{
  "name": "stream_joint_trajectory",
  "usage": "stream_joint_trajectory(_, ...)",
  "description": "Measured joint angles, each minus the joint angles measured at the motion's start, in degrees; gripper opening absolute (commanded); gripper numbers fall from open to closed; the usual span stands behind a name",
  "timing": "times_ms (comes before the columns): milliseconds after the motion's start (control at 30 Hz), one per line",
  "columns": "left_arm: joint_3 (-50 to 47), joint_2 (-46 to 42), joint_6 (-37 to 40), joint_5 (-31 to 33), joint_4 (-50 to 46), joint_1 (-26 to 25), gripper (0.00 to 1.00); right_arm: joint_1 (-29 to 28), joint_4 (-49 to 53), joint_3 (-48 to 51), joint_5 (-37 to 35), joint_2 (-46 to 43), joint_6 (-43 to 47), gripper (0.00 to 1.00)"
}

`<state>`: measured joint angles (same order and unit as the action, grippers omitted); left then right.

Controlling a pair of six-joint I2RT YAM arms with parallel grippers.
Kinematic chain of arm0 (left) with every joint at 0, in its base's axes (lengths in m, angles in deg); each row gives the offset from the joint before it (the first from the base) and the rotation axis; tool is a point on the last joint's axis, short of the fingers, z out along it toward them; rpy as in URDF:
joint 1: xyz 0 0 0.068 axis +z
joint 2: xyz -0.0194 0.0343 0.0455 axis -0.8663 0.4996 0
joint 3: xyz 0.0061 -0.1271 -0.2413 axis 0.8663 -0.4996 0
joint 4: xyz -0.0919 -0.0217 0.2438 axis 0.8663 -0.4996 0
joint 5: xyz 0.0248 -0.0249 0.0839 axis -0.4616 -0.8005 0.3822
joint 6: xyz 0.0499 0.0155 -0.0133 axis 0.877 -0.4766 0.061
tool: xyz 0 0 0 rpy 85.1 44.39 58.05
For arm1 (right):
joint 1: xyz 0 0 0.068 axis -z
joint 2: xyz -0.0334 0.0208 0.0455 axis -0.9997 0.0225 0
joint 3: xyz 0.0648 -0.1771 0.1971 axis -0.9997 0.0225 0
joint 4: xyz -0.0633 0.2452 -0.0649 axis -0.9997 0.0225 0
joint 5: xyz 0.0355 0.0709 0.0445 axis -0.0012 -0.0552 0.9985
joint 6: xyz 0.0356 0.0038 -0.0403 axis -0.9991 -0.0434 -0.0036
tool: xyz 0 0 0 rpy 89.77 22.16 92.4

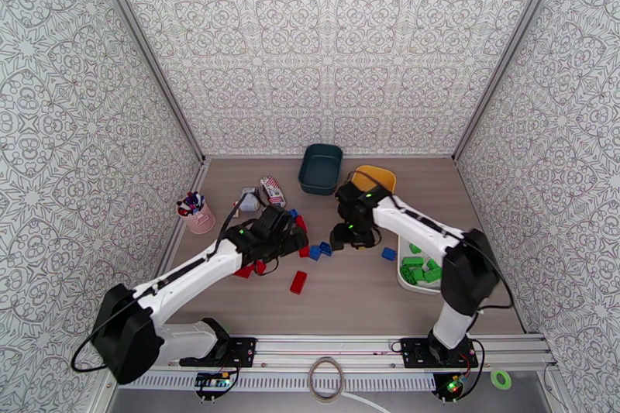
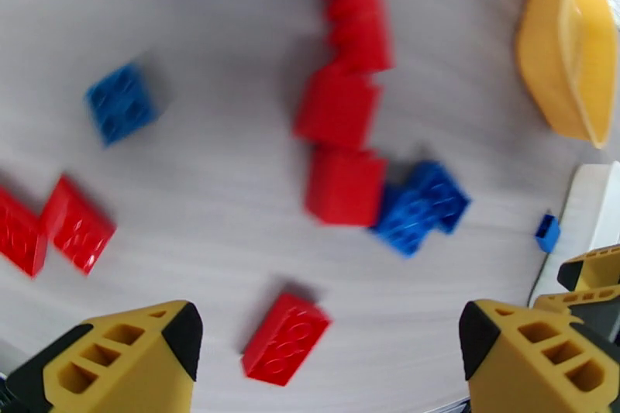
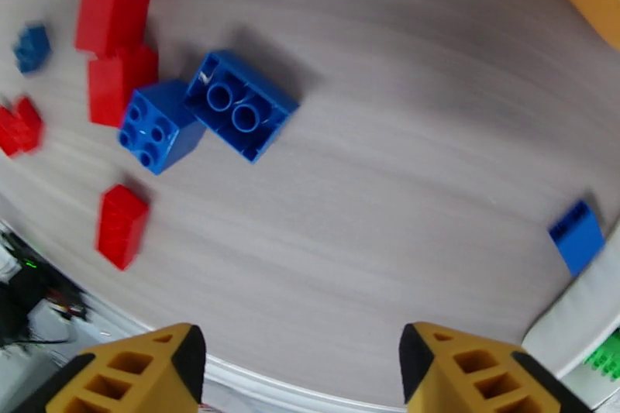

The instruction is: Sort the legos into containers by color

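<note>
Patterned walls close in a pale wood-grain table (image 1: 356, 298), and the white tray (image 1: 401, 269) at its right side is the one container with visible contents: a heap of green legos (image 1: 422, 267) lies in it. Sorting looks roughly a third done, since no green brick shows on the bare table. One small blue brick (image 1: 388, 253) lies just left of the tray, a touching blue pair (image 3: 209, 116) further left, and the red legos (image 2: 341, 104) are scattered well to its left among more blues. The dark teal bin (image 1: 320, 148), behind and left of the tray, looks empty; the yellow bin (image 1: 380, 173), directly behind it, is partly hidden by the right arm, but looks empty too. The left gripper (image 2: 325, 329) hangs spread wide over the reds, grasping nothing; the right gripper (image 3: 302, 352) is likewise released above the blue pair. A pink cup (image 1: 200, 215), striped packet (image 1: 272, 190) and white gadget (image 1: 249, 200) stand well behind the far-left reds.
</note>
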<state>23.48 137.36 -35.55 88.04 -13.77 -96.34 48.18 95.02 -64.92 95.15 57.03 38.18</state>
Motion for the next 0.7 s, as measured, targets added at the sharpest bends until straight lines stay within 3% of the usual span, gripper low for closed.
stream_joint_trajectory(333,-7.61,-6.86,-7.02,0.66,-0.02,0.13,0.98,-4.07,0.24,-3.08,-4.28,9.33,3.96,0.70)
stream_joint_trajectory(700,-7.15,-5.95,-8.26,1.03,-0.04,1.62,0.98,-4.04,0.33,-10.10,-6.67,16.92,5.68,0.70)
